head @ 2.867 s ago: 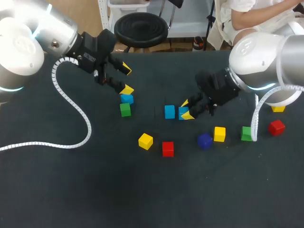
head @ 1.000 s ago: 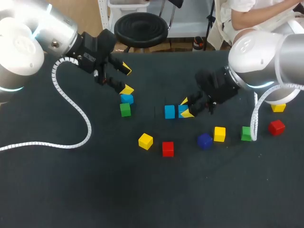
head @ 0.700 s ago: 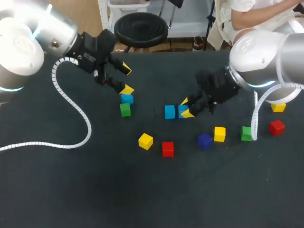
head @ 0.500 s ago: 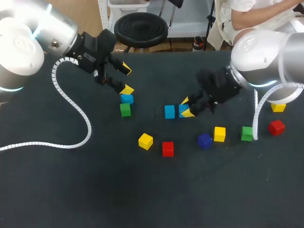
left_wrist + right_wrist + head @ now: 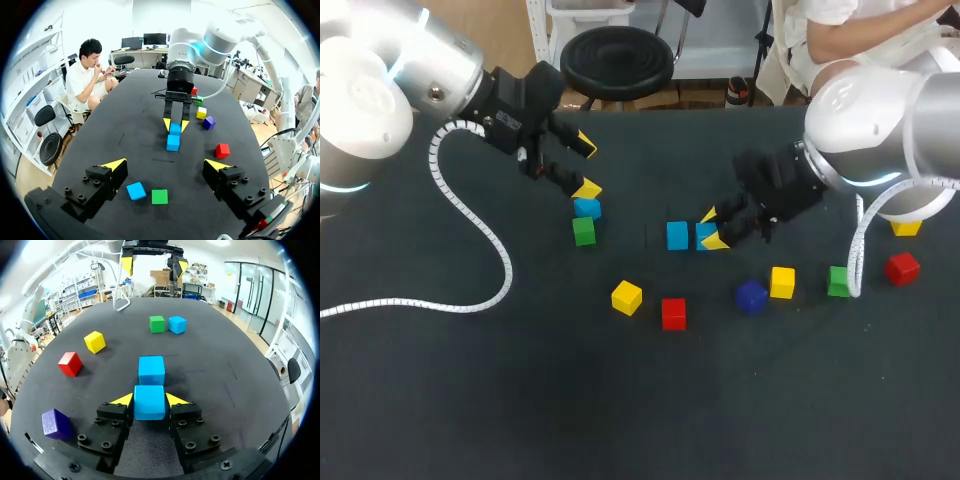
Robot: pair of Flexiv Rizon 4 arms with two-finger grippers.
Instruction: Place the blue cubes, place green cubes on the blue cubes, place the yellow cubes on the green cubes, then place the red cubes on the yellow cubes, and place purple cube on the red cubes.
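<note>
Almost nothing has moved: the right gripper (image 5: 712, 229) still pinches a blue cube (image 5: 149, 401) mid-table, just right of the second blue cube (image 5: 677, 236). The left gripper (image 5: 586, 166) stays spread above the left blue cube (image 5: 587, 208). Placement looks done, so letting go is probably next.

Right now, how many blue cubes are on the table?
3. The gripped blue cube is in the right hand, the second blue cube just ahead of it, the third blue cube beside a green cube by the left hand. None looks hidden.
</note>
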